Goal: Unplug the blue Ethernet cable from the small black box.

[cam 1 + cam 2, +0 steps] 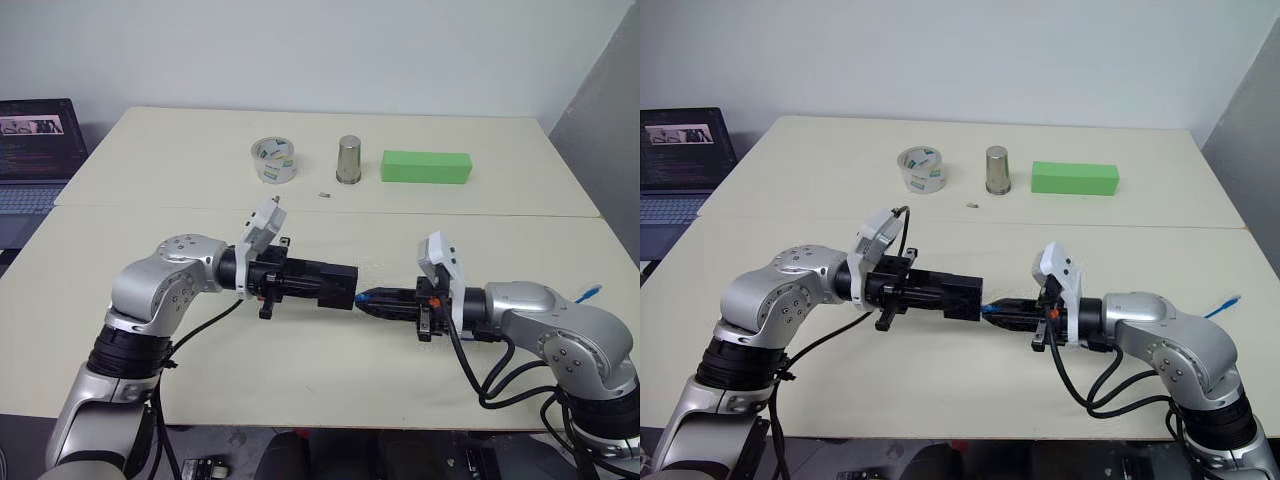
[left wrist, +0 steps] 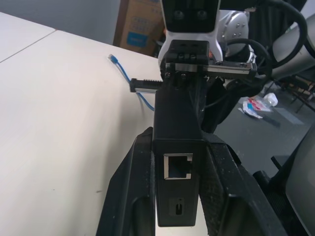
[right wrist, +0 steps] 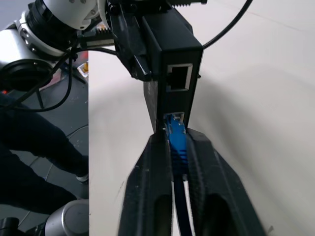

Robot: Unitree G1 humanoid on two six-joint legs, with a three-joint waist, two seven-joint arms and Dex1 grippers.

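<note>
My left gripper (image 1: 322,284) is shut on the small black box (image 1: 338,285) and holds it level above the table, near the front middle. In the right wrist view the box (image 3: 172,59) shows two ports on its end face. The plug of the blue Ethernet cable (image 3: 177,142) sits in the lower port. My right gripper (image 3: 175,137) is shut on the cable just behind the plug, fingertips almost against the box. The upper port is empty. The cable's other end (image 1: 592,293) lies on the table at the far right.
At the back of the table (image 1: 150,250) stand a tape roll (image 1: 273,160), a metal cup (image 1: 348,160) and a green block (image 1: 426,167). A tiny object (image 1: 324,194) lies in front of the cup. An open laptop (image 1: 35,150) sits at the far left.
</note>
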